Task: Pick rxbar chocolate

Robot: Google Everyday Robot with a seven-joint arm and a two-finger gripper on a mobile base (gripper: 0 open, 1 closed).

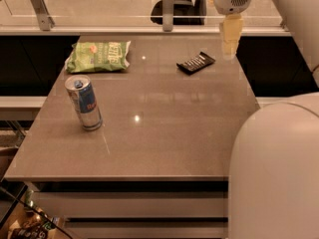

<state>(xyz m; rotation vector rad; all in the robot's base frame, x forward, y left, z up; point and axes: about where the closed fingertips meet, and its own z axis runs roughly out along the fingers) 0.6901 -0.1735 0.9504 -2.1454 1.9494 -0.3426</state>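
Rxbar chocolate flat on table, end effector nearby, not touching

1 camera only. It sits high at the near edge of the table, tilted down, facing across to the glass railing. Mid range, whole tabletop in frame. Arm is close, blocking the lower right. Gripper is top right, over the far right edge, just right of the rxbar chocolate.

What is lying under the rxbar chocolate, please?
Only the table top shows around the rxbar chocolate; whatever is directly beneath is covered. The gripper hangs to its right.
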